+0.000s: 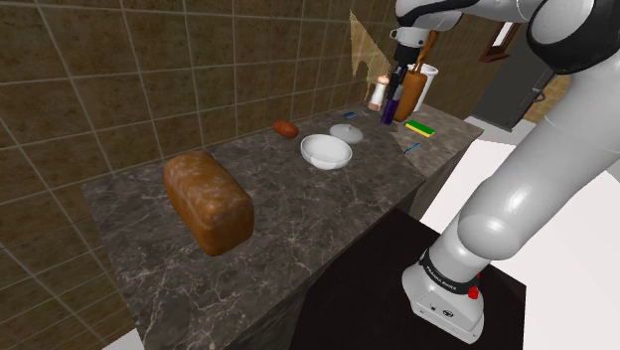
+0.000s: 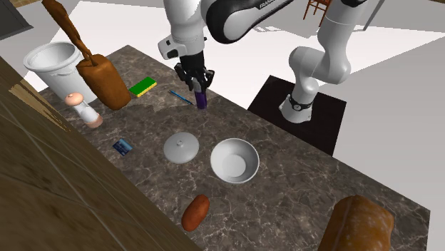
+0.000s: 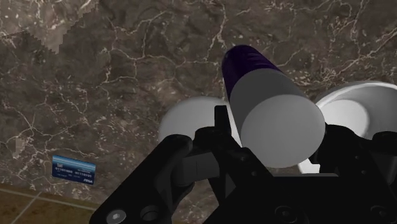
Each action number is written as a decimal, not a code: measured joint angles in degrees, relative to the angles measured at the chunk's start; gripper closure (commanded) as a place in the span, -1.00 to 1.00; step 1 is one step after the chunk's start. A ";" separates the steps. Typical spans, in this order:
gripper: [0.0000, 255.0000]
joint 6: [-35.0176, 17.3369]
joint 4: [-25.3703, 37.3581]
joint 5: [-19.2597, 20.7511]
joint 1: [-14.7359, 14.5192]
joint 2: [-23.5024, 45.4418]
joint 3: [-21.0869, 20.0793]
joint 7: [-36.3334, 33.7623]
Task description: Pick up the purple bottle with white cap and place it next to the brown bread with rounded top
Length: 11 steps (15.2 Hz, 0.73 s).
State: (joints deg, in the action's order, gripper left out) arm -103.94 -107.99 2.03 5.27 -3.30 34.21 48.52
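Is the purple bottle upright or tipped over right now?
Upright, near enough. In the second exterior view the purple bottle sits roughly vertical between the hand's fingers; the wrist view looks down onto its cap.

The stone counter (image 2: 285, 178) carried a white bowl (image 2: 234, 160) near its middle, with a white lid (image 2: 181, 148) just beside it. A small brown oval item (image 2: 195, 212) and a blue card (image 2: 123, 147) lay near the wall edge. A green-and-yellow sponge (image 2: 142, 87) and a blue pen (image 2: 182, 96) lay near the front edge. A pink-capped shaker (image 2: 84, 109), a brown container (image 2: 103, 80) and a white cup (image 2: 53, 64) stood toward the end corner at the wall.
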 measured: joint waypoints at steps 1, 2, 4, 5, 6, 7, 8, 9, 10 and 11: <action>1.00 0.82 0.72 0.06 -0.07 -0.11 -0.09 -0.15; 1.00 1.56 1.34 0.13 -0.05 -0.26 -0.08 -0.12; 1.00 2.97 2.81 0.09 -0.04 -0.19 -0.06 -0.02; 1.00 3.73 3.60 0.06 -0.04 -0.16 -0.06 0.01; 1.00 4.65 4.55 0.03 -0.09 -0.12 -0.12 -0.06; 1.00 5.49 5.47 -0.02 -0.11 -0.02 -0.13 -0.04; 1.00 6.18 6.32 -0.14 -0.11 0.16 -0.11 0.03; 1.00 6.84 7.06 -0.19 -0.04 0.27 -0.02 0.22; 1.00 7.73 7.80 -0.09 -0.06 0.08 -0.07 0.15; 1.00 8.57 8.63 -0.09 -0.11 0.06 -0.13 0.07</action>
State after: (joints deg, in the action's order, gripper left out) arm -95.37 -99.37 1.93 5.16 -3.24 34.08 48.59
